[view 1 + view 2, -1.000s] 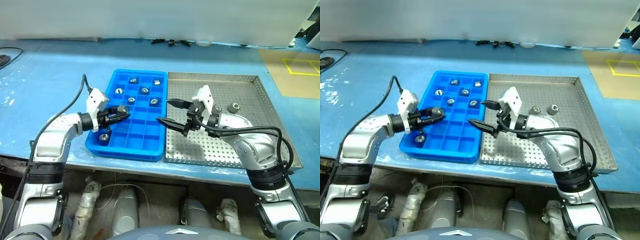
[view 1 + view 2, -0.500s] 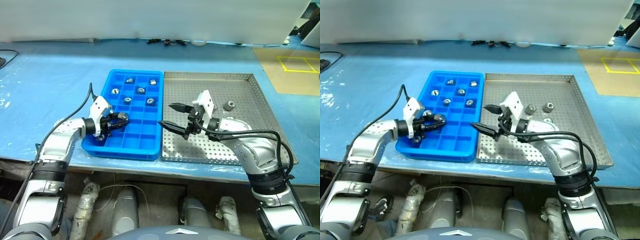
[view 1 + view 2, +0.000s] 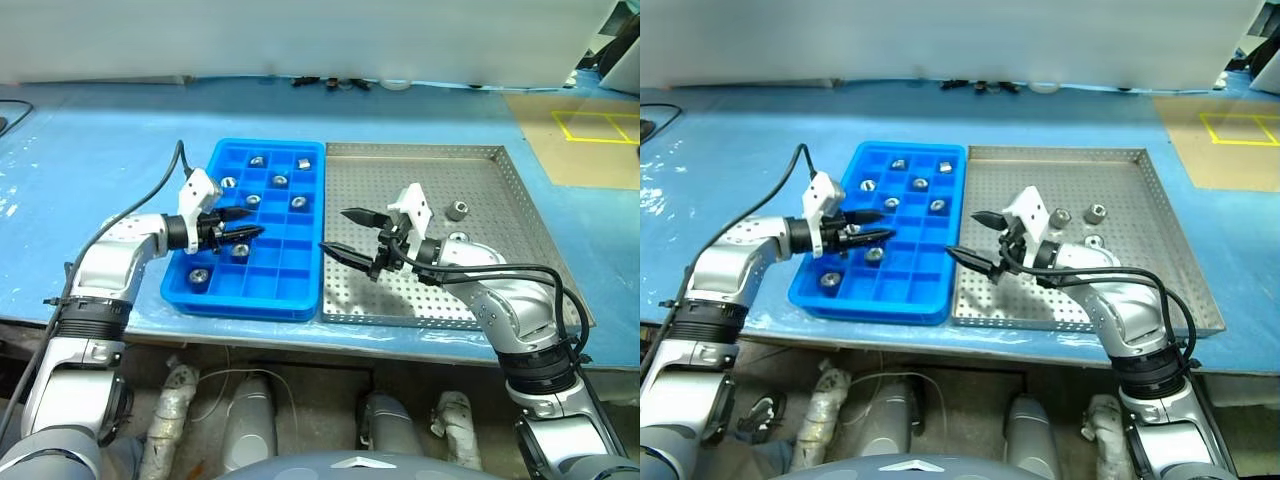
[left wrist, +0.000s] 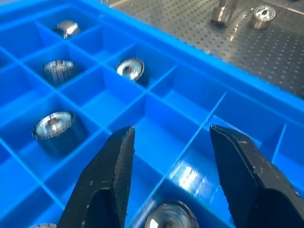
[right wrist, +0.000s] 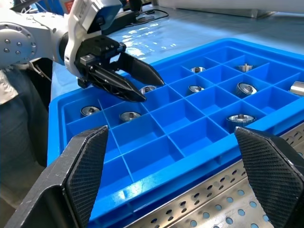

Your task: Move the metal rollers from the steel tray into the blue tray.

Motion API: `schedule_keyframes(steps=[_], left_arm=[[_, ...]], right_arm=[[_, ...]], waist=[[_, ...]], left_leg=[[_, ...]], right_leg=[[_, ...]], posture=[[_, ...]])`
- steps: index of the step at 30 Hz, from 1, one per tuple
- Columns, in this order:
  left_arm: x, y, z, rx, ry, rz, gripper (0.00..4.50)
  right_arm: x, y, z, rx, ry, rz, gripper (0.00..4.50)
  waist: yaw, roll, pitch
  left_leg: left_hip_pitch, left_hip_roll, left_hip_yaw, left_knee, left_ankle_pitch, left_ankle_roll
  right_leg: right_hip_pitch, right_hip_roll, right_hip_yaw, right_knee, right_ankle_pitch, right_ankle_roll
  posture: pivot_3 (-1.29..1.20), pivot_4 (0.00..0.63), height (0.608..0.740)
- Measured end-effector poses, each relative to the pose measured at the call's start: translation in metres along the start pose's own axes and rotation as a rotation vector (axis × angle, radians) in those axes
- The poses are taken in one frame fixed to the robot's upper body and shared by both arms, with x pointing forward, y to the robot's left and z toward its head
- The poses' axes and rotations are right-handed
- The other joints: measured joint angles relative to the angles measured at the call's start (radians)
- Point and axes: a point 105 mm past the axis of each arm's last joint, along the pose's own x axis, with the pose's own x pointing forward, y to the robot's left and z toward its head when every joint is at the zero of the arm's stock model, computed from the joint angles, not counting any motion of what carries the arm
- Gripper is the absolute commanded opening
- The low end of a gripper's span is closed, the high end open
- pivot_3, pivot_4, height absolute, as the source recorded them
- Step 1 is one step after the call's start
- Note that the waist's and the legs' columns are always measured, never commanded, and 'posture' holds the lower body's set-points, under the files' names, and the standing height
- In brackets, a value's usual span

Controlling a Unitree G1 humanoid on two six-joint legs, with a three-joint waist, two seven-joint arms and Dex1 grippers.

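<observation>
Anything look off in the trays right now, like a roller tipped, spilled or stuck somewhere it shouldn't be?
One roller is tipped on its side in the far right compartment of the blue tray. The metal rollers in the blue tray each sit inside their own compartments, and the remaining ones lie on the steel tray. Both trays sit flat, side by side. None lies on the table.

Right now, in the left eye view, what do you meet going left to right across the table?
Left gripper → blue tray → right gripper → steel tray with metal rollers on it.
</observation>
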Motion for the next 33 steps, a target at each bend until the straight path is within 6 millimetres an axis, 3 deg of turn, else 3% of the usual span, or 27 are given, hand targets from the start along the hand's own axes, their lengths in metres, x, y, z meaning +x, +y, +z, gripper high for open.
schedule_keyframes(steps=[3,6,8,11,14,17,21,25,28,32,33], left_arm=[[0.001,0.001,0.011,0.02,-0.024,-0.012,2.65],[0.007,0.002,0.042,0.053,-0.103,-0.028,2.65],[0.014,0.0,0.062,0.069,-0.16,-0.044,2.65],[0.033,-0.015,0.084,0.057,-0.24,-0.106,2.65],[0.056,-0.032,0.089,0.033,-0.262,-0.174,2.65],[0.072,-0.048,0.088,0.023,-0.256,-0.246,2.65],[0.082,-0.051,0.087,0.015,-0.243,-0.271,2.65],[0.087,-0.053,0.091,0.036,-0.253,-0.29,2.65],[0.09,-0.05,0.09,0.028,-0.249,-0.284,3.2],[0.09,-0.048,0.09,0.038,-0.251,-0.275,4.48],[0.09,-0.047,0.089,0.041,-0.247,-0.269,4.48]], right_arm=[[0.0,0.0,-0.001,0.001,-0.001,-0.007,4.5],[0.0,-0.008,0.004,-0.032,-0.026,-0.065,4.5],[-0.002,-0.022,0.006,-0.069,-0.027,-0.139,4.5],[-0.011,-0.061,0.0,-0.112,-0.002,-0.335,4.5],[-0.023,-0.095,-0.011,-0.116,0.027,-0.507,4.5],[-0.031,-0.115,-0.014,-0.116,0.03,-0.611,4.5],[-0.04,-0.135,-0.013,-0.101,0.001,-0.724,4.5],[-0.047,-0.154,-0.027,-0.019,0.002,-0.822,4.5],[-0.039,-0.152,-0.032,0.018,-0.007,-0.81,4.5],[-0.032,-0.149,-0.035,0.048,-0.017,-0.801,4.5],[-0.033,-0.15,-0.036,0.054,-0.013,-0.812,4.5]], waist=[[0.001,0.0,0.0],[0.002,0.0,0.0],[0.001,0.0,0.0],[0.001,0.0,0.0],[-0.002,-0.001,0.0],[-0.011,-0.001,0.0],[-0.03,-0.001,0.0],[-0.034,-0.001,0.0],[-0.042,-0.001,0.0],[-0.047,-0.001,0.0],[-0.047,-0.001,0.0]], left_leg=[[0.0,0.0,0.0,0.0,0.0,0.0],[0.0,0.0,0.0,0.001,0.001,0.0],[0.0,-0.002,0.0,0.002,0.001,0.0],[0.0,-0.004,0.001,0.003,0.001,0.0],[0.0,-0.003,0.001,0.003,0.002,0.001],[-0.002,-0.003,0.001,0.003,0.002,0.001],[-0.002,-0.003,0.001,0.004,0.001,0.002],[-0.002,-0.003,0.001,0.006,0.0,0.004],[-0.002,-0.003,0.001,0.006,0.0,0.004],[-0.002,-0.003,0.001,0.008,-0.002,0.007],[-0.002,-0.003,0.001,0.009,-0.002,0.008]], right_leg=[[0.0,0.0,0.0,0.0,0.0,0.0],[0.0,-0.001,0.0,0.001,0.0,0.0],[0.001,-0.001,0.0,0.003,0.0,0.0],[0.001,-0.002,0.001,0.003,0.0,0.0],[0.001,-0.002,0.001,0.003,0.0,0.0],[0.0,-0.001,0.001,0.003,0.0,0.0],[0.0,0.0,0.001,0.003,0.0,0.0],[0.0,0.0,0.001,0.003,0.0,0.0],[0.0,0.0,0.0,0.003,0.0,0.0],[0.001,-0.001,0.0,0.003,0.0,0.0],[0.001,-0.001,0.0,0.003,0.0,0.0]], posture=[[-0.09,0.15,0.74],[-0.1,0.15,0.74],[-0.1,0.15,0.74],[-0.12,0.15,0.74],[-0.13,0.15,0.74],[-0.15,0.15,0.74],[-0.16,0.15,0.74],[-0.17,0.15,0.74],[-0.17,0.15,0.74],[-0.17,0.15,0.74],[-0.17,0.15,0.74]])
